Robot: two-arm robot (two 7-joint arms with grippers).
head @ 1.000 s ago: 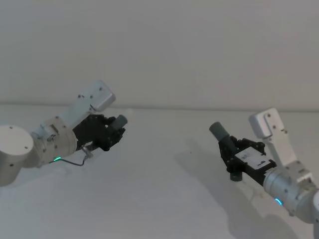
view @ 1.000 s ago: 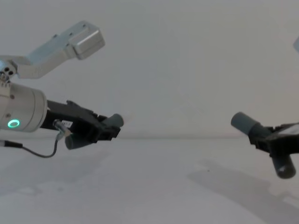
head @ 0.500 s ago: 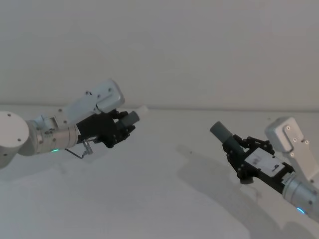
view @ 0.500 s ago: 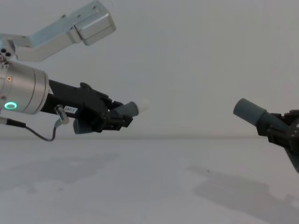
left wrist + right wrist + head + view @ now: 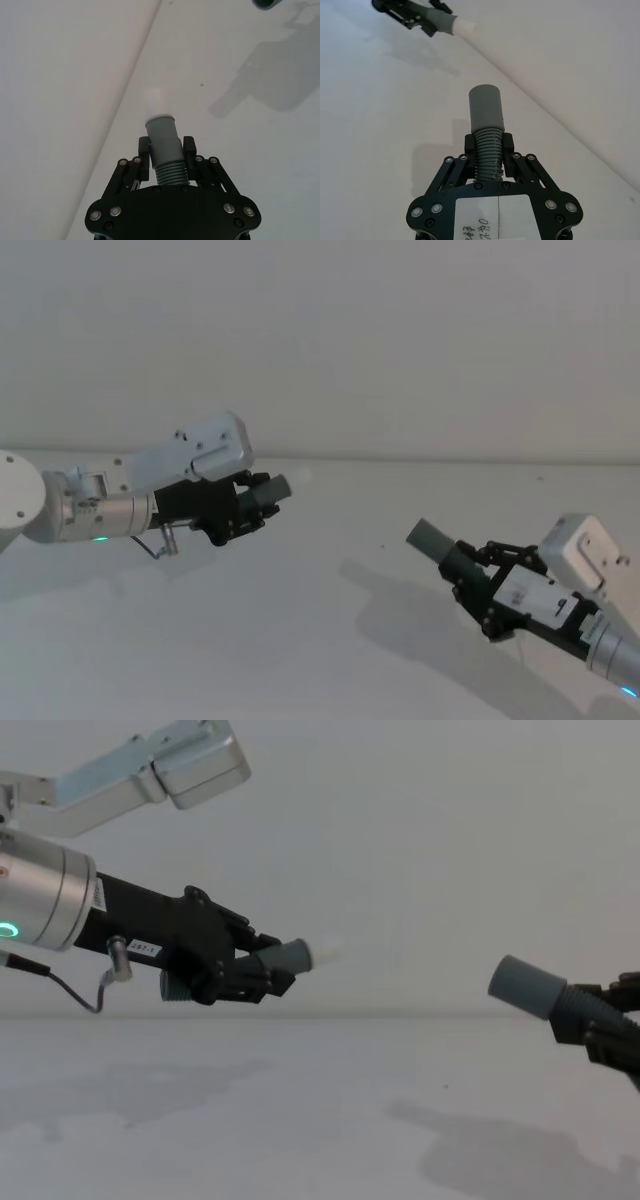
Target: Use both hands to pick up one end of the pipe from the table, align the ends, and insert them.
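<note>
Shadows (image 5: pixel 400 610) lie on the white table (image 5: pixel 260 660). The left gripper (image 5: pixel 243 510) is up in the air above the table, on the left side in the head view. Its two black fingers (image 5: pixel 144 150) are closed tight on the smooth grey cuff of the left hose piece (image 5: pixel 167 172), one finger on each side. The front end of this cuff sticks out past the fingers. A thinner whitish tip (image 5: pixel 158 100) sticks out of the cuff. In the chest view this end points to the right and a little bit up. The right gripper (image 5: pixel 468 580) is also off the table, low on the right side in the head view. It is closed on ribs, and it holds the right hose piece (image 5: pixel 487 150) the same way, with a finger on each side. That piece ends in a wide grey sleeve (image 5: pixel 486 107) with no tip on it. In the chest view the sleeve points to the left and up. The two ends look toward each other across the middle, but they are well apart and do not touch. The whitish tip sits a bit higher than the sleeve in the chest view. The two ends are not in one straight line.
</note>
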